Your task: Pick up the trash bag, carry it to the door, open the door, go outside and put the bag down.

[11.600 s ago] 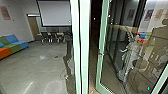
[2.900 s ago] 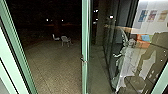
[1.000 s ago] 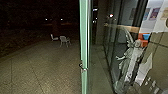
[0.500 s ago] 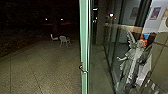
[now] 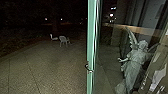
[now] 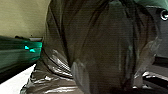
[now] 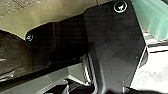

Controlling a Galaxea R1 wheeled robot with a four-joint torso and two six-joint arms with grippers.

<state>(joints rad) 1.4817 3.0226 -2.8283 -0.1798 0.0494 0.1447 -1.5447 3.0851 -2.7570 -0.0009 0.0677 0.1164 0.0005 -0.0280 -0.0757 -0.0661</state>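
Observation:
A dark, shiny trash bag [image 6: 100, 47] hangs bunched close to the left wrist camera, and part of the trash bag [image 7: 13, 55] also appears at the edge of the right wrist view. What holds it at the top is hidden. In the head view the glass door [image 5: 92, 47] stands open, its pale green edge upright near the middle, with a metal handle [image 5: 89, 69] on that edge. The dark paved yard [image 5: 50, 72] lies to the left of the door's edge.
Two white chairs [image 5: 63, 41] stand out on the paving. Behind the glass at the right is a pale winged statue [image 5: 136, 60]. A dark planted strip [image 5: 15, 42] borders the paving at the far left, with small lights beyond.
The camera has moved slightly forward toward the door. The green door edge lies further right in view than a moment ago, and the statue looks clearer.

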